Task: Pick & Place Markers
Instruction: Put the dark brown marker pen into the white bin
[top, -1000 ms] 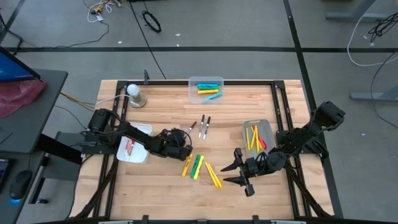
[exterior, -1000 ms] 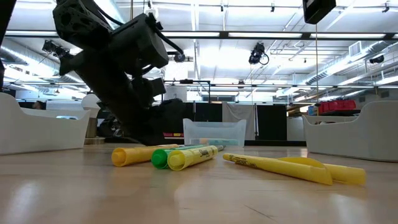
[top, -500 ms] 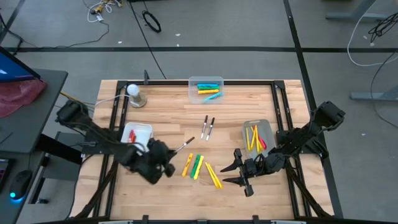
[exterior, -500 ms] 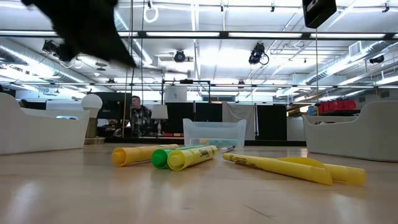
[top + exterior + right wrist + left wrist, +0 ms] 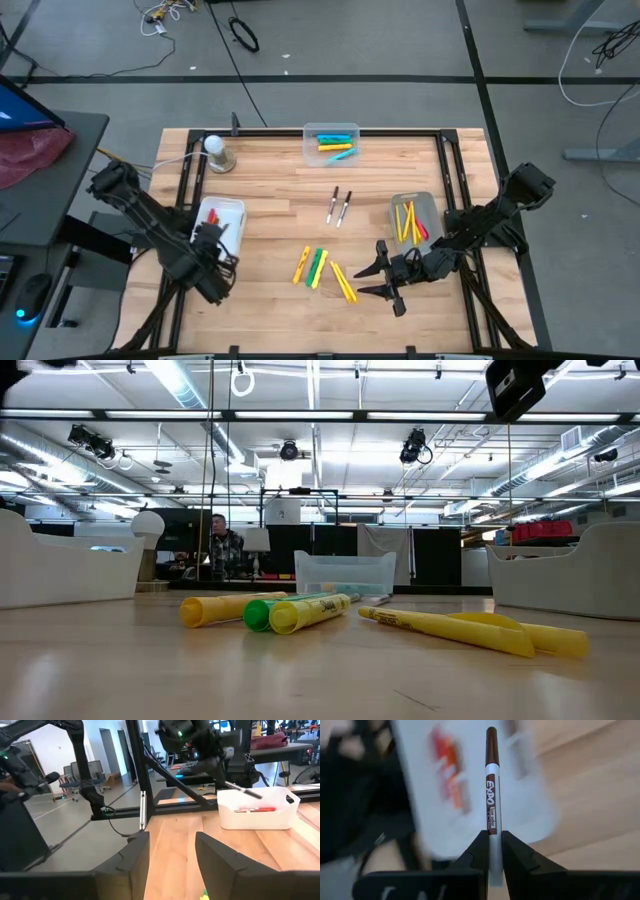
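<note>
Pale wood-plank worktop in a black frame, standing on a grey floor crossed by dark seams, with loose cables lying beyond the far edge. Left tool sits near the worktop's left front, just in front of a white bin; its fingers are pinched narrow on a thin white marker with a dark brownish cap, which stands straight out between them in the left wrist view. The white bin holds red-capped markers. Right tool hovers high at the right front with fingers spread wide, nothing between them. Loose on the bare wood mid-worktop: two thin white markers with dark caps side by side, and nearer the front a cluster of chunky yellow and green highlighters with slim yellow ones just right of them. A grey tray at the right holds slim yellow and red sticks. A clear bin at the far edge holds blue, yellow and green markers. A white bulb on a round base stands at the far left corner. The low view looks into a large hall with strip lights, ceiling trusses and a person standing far back.
</note>
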You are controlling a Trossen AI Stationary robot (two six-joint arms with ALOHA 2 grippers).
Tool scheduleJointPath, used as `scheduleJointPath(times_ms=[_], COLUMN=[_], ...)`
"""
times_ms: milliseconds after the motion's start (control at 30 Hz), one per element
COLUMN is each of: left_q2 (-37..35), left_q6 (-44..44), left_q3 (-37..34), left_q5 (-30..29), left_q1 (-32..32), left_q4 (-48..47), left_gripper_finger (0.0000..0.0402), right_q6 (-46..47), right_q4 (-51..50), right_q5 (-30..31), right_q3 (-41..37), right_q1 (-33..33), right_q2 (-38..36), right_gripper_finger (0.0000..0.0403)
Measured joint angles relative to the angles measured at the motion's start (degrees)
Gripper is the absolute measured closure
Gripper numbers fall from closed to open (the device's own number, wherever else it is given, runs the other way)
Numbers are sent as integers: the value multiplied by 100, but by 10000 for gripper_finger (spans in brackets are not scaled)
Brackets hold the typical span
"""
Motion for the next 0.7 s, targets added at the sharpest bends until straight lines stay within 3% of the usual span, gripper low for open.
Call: scheduleJointPath(times_ms=[133,433,700], left_q2=[2,-4,-4], left_q6=[-49,36,112], left_q3=[-580,-1579,-1812], left_q5=[588,1129,869], left_q1=[21,512,874], left_q4=[404,1361,1374], left_gripper_finger=[364,356,351], right_q6=[-1,-2,-2], right_q4=[-37,-101,-106], right_q5=[0,0,0], right_q3=[0,0,0], right_q1=[-13,-17,-17], right_q2=[0,0,0], right_gripper_finger=[240,240,240])
